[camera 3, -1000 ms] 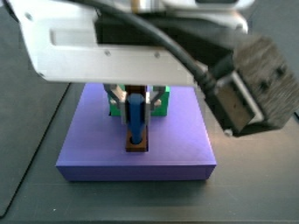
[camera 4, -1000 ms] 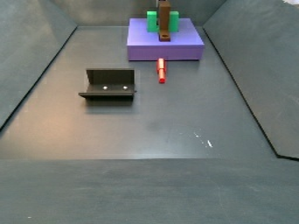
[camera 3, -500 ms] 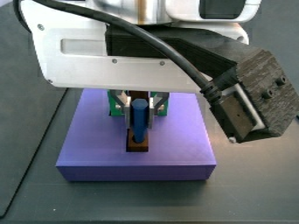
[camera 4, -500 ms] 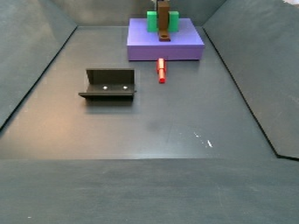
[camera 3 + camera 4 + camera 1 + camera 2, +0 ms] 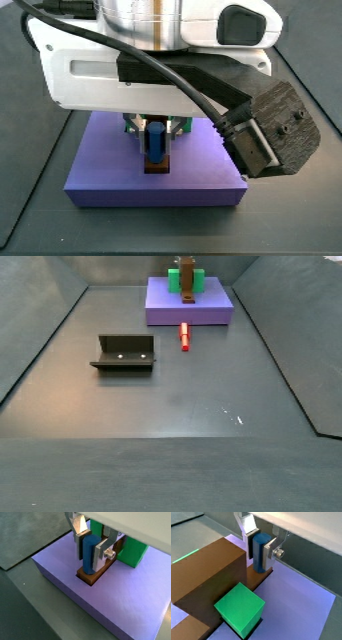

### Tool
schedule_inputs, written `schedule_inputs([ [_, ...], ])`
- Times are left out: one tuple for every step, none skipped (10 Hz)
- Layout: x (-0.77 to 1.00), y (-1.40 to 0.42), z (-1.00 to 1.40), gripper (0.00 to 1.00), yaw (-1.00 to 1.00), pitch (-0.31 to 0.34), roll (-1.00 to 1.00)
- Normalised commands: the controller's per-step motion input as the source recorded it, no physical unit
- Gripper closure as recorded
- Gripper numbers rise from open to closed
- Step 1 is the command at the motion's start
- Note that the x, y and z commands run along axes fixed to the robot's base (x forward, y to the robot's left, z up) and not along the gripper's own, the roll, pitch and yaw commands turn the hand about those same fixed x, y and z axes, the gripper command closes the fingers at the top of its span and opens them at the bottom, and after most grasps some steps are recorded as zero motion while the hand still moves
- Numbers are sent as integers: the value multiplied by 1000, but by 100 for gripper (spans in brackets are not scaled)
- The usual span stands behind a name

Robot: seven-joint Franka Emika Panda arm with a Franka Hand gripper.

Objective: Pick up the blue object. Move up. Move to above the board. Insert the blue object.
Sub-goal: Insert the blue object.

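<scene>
The blue object is a slim upright peg held between my gripper's silver fingers. Its lower end sits in the end of the brown board. In both wrist views the gripper is shut on the blue object. The board crosses a green block. In a side view the blue object stands on the board's end, under the gripper. In the far side view the board shows, and the gripper's fingertips just show at the top edge, but the peg is hard to make out.
Board and green block rest on a large lavender slab, which shows again at the back of the floor. A small red rod lies in front of it. The dark fixture stands to the left.
The gripper has come down with the blue object. The peg's top stands lower over the board's end than one second ago. Nothing else has moved.
</scene>
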Motion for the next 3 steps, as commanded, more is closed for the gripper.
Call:
schedule_inputs([
  [3,-69,-431,100,0,0,64],
  [0,0,0,100,0,19,0],
  [0,0,0,100,0,0,0],
])
